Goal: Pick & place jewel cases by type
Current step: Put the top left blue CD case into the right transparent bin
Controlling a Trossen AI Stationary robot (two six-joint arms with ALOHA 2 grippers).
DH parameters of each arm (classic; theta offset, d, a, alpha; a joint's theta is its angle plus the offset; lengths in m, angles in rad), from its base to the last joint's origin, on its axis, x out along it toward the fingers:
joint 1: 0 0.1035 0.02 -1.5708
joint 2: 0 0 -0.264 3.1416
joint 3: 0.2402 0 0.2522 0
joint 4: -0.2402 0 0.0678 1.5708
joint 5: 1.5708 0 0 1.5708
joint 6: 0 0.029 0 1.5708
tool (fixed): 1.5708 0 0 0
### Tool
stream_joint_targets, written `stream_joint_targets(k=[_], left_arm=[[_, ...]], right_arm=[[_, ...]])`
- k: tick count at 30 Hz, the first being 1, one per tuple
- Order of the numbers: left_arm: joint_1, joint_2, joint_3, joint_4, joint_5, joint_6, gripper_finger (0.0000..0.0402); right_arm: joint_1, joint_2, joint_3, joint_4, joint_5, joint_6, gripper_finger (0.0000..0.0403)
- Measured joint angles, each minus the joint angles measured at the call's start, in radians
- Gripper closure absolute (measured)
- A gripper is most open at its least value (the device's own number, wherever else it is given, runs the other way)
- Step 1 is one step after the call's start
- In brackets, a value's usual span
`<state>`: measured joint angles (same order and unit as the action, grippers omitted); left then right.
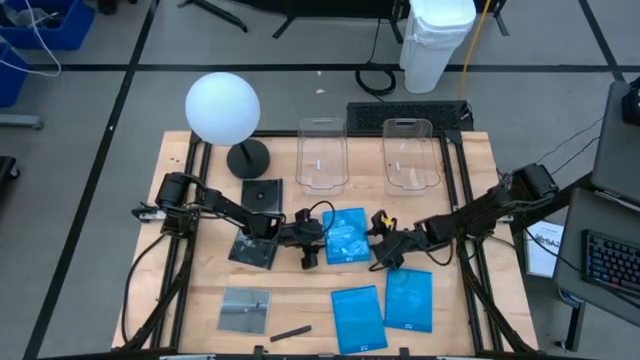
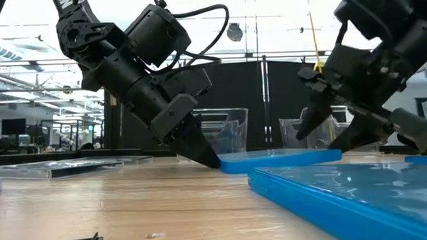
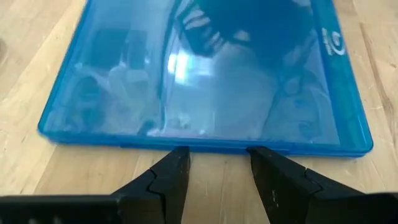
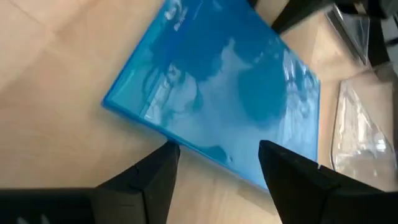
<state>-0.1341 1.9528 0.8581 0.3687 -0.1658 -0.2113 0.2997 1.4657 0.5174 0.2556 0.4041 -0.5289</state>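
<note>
Honestly, both my pincers (left (image 3: pixel 214 163), right (image 4: pixel 217 163)) are part open at one blue case (image 1: pixel 346 236); shoving could skid it.

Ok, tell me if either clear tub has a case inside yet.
No, both clear tubs stand empty in the high view.

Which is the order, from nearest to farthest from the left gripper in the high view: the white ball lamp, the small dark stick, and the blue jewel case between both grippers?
Measured from the left gripper:
1. Bright blue rectangular jewel case, directly beside the fingertips, at the table's middle.
2. Small dark stick, toward the table's front edge.
3. White ball lamp, at the back left.
</note>
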Motion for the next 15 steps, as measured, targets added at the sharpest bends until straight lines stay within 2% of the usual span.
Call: stream_joint_targets(k=[7,8,9,10,12,15], left_arm=[[0.0,0.0,0.0,0.001,-0.004,0.0,0.0222],[0.0,0.0,0.001,0.007,-0.003,-0.005,0.0222],[0.001,0.006,0.011,0.033,0.014,-0.01,0.0222],[0.001,0.01,0.009,0.035,0.012,-0.009,0.0222],[0.001,0.002,0.007,0.049,0.017,-0.009,0.0222],[0.0,0.003,0.005,0.081,0.022,-0.007,0.0222]], right_arm=[[0.021,-0.023,0.026,-0.002,-0.039,-0.005,0.0188],[0.021,-0.023,0.027,0.049,-0.03,-0.01,0.0189],[0.017,-0.018,0.034,0.206,0.0,-0.01,0.019],[0.013,-0.022,0.049,0.261,0.011,-0.013,0.019],[0.01,-0.028,0.047,0.346,0.036,-0.021,0.019],[0.015,-0.012,0.032,0.392,0.0,-0.04,0.0191]])
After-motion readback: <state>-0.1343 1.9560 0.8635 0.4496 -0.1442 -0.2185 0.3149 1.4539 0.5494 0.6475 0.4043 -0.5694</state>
